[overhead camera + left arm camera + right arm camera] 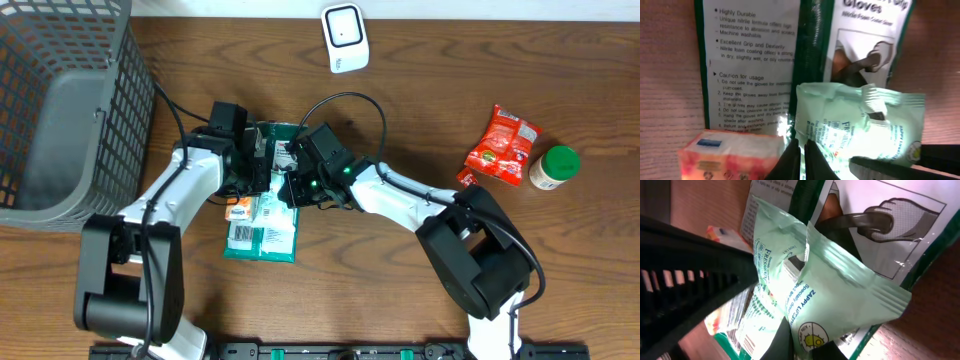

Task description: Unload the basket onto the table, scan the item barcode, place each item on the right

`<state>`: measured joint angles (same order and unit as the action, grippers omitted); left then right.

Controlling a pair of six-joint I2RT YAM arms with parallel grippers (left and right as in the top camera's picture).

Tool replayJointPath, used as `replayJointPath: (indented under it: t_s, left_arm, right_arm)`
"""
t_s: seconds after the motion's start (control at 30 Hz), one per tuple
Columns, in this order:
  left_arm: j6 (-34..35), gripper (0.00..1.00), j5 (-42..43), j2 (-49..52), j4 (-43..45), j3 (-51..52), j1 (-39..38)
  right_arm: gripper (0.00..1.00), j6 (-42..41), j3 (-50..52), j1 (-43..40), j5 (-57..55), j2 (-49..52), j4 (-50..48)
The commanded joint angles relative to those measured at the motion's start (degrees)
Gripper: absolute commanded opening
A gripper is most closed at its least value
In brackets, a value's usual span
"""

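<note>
The left claw (801,161) and right claw (807,347) each pinch shut on the pale green packet (855,125). Showing its barcode to the white scanner (345,38) is not yet done.

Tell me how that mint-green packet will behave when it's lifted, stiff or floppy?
Probably floppy: the mint-green packet is creased and buckled into folds. Likely light for its size, since it looks like thin film. Its glossy surface may slide over the gloves pack beneath it.

Jaws partly hide the green pouch (840,295).
</note>
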<state>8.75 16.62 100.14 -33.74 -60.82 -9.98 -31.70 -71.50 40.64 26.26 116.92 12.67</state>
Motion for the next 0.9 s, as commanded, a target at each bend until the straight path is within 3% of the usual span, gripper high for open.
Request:
replayJointPath:
  t_s: [0.0, 0.27, 0.37, 0.57, 0.87]
  left_arm:
    - [-0.42, 0.08, 0.94, -4.52, 0.68, 0.31, -0.11]
    - [-0.37, 0.13, -0.11, -15.21, 0.52, 0.31, -0.02]
    - [-0.35, 0.14, -5.84, -17.79, -1.09, 0.33, -0.02]
    - [3.23, 0.17, -21.55, -17.31, -2.86, 1.01, 0.04]
    - [5.14, 0.17, -22.64, -12.61, -2.25, 1.09, 0.02]
  right_arm:
    - [0.01, 5.27, 0.48, -0.66, -0.83, -3.08, 2.05]
    - [0.01, 12.87, 0.48, -2.34, -7.82, -11.80, 12.20]
    - [0.01, 15.04, 0.48, -2.75, -14.75, -15.74, 19.58]
    - [0.01, 15.52, 0.48, -2.84, -33.66, -21.31, 34.51]
    - [0.01, 15.47, 1.51, -2.84, -37.75, -19.12, 39.93]
